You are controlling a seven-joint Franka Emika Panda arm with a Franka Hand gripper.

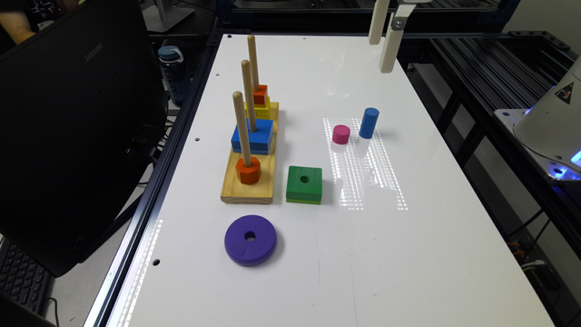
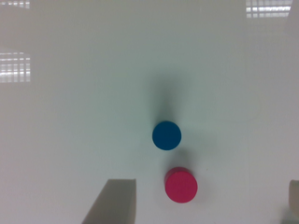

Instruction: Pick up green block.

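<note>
- Green block [image 1: 304, 183]: flat, square, round hole in the centre, a thin lime layer along its bottom edge. It lies flat on the white table [image 1: 408, 254], just beside the wooden peg base [image 1: 236, 193] on the exterior view's right, not touching it.
- Gripper [image 1: 384, 36]: high over the far end of the table, well apart from the green block. In the wrist view its pale fingers [image 2: 112, 203] stand wide apart with nothing between them.
- Peg base: three upright dowels. The nearest carries an orange nut-shaped piece [image 1: 248, 170], the middle one a blue square block [image 1: 253, 136], the farthest a yellow block [image 1: 263, 109] with a small orange piece on top.
- Purple ring [image 1: 250, 239]: flat on the table, nearer the camera than the base.
- Pink cylinder [image 1: 341, 134] and blue cylinder [image 1: 368, 122]: upright, close together, beyond the green block. In the wrist view, seen from above, the blue cylinder [image 2: 167, 135] and pink cylinder [image 2: 181, 185] stand apart.
- Black laptop [image 1: 68, 136] and a water bottle [image 1: 172, 72] are off the table on the exterior view's left.
</note>
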